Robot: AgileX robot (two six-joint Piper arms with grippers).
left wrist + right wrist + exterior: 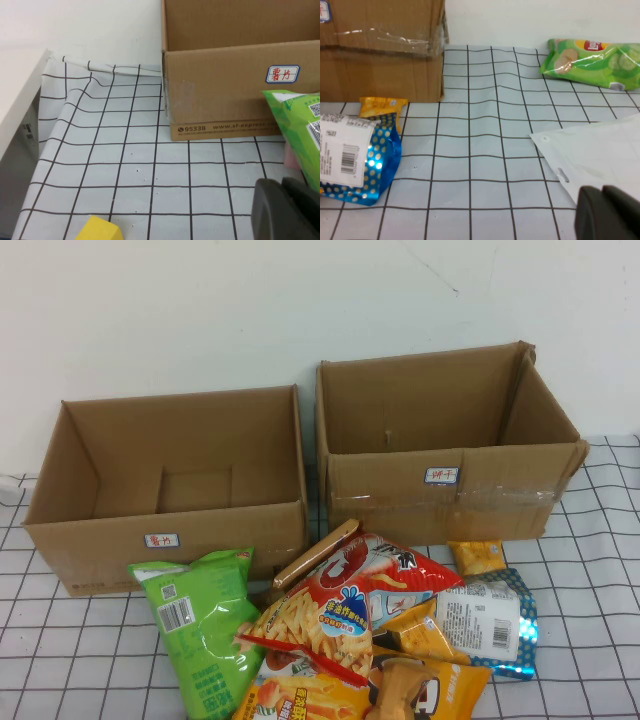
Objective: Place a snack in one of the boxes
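Both boxes, the left box (170,480) and the right box (440,435), look empty, so the task seems unstarted. Snacks (340,630) lie heaped at lower centre on a grid-checked tablecloth (590,540) before a white wall (200,300). The left gripper (287,210) and the right gripper (607,212) barely show; both are shut.

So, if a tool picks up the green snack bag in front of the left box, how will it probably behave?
The green snack bag looks puffed and crinkled, so it is probably light and would sag or fold if held by one edge. Its glossy film may slip. The contents are likely fragile. The left tool and right tool each show only at their wrist view's edge.
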